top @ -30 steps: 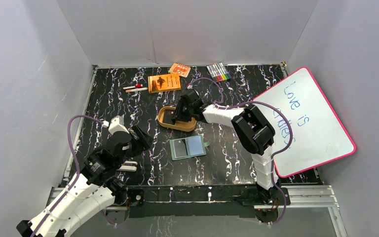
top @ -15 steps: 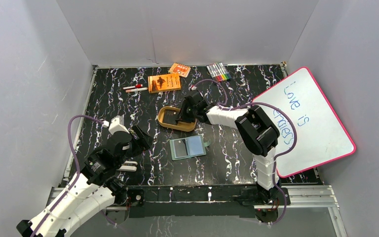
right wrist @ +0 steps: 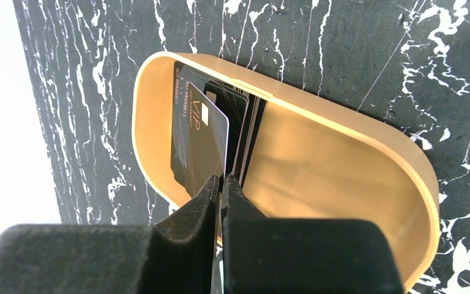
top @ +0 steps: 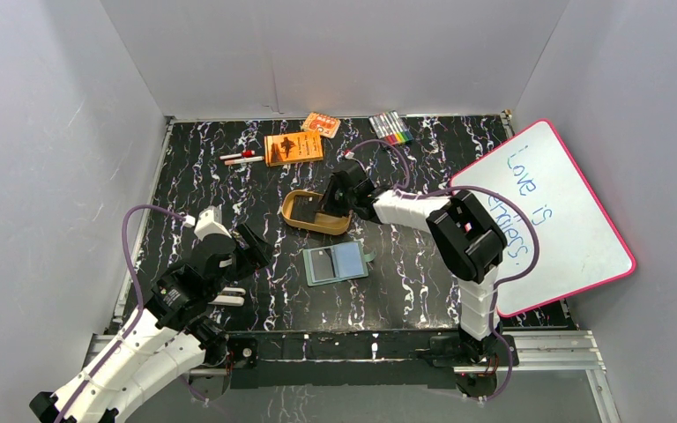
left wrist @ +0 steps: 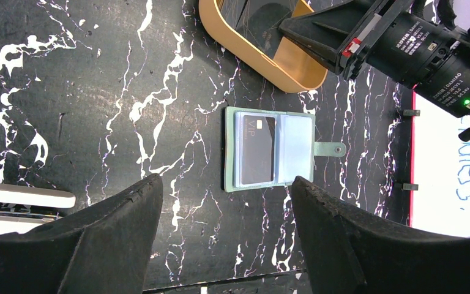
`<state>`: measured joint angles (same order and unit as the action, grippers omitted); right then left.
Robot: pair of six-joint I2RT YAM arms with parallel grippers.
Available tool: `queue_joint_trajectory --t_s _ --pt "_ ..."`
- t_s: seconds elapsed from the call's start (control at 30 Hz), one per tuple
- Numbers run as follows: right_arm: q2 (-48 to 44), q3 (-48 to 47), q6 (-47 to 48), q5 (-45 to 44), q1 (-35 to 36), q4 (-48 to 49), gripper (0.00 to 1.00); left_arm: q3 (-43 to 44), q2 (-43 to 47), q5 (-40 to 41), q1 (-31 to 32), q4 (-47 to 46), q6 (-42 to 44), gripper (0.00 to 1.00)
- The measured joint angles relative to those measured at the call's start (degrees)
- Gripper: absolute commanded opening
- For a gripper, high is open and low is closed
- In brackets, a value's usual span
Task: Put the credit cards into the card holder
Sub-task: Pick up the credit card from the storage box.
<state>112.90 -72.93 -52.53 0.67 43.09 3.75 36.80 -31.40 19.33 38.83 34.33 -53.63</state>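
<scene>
Two fingertips of the right gripper (right wrist: pixel 223 184) are pinched nearly shut on the edge of one black card (right wrist: pixel 201 144). The card stands tilted inside the tray (right wrist: pixel 343 131), its pale mark showing. More cards (right wrist: pixel 249 119) lie just beside it at the same end of the tray. Near the tray, on the side toward the arm bases, the holder (left wrist: pixel 294 150) lies open on the table (left wrist: pixel 98 92) with a black card in one pocket. Well apart from the tray, the left gripper (left wrist: pixel 225 179) hangs with its jaws spread wide, holding and touching nothing.
</scene>
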Motion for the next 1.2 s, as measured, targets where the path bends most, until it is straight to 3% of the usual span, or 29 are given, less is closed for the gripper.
queue_joint_trajectory --t_s 0.13,0.67,1.0,1.2 --pt "-1.0 0.7 -0.3 0.3 0.0 0.7 0.00 0.0 0.0 0.0 0.0 0.0 0.0 0.74" --pt "-5.4 2.7 -2.0 2.9 -0.4 2.5 0.00 0.0 -0.2 1.5 0.0 0.1 0.2 0.74" --pt "-14.6 5.7 -2.6 5.6 -1.1 3.5 0.00 2.5 0.1 4.6 0.0 0.6 1.1 0.74" --pt "-24.2 12.3 -0.5 14.3 -5.0 5.3 0.00 4.2 0.4 5.3 0.0 0.2 1.9 0.75"
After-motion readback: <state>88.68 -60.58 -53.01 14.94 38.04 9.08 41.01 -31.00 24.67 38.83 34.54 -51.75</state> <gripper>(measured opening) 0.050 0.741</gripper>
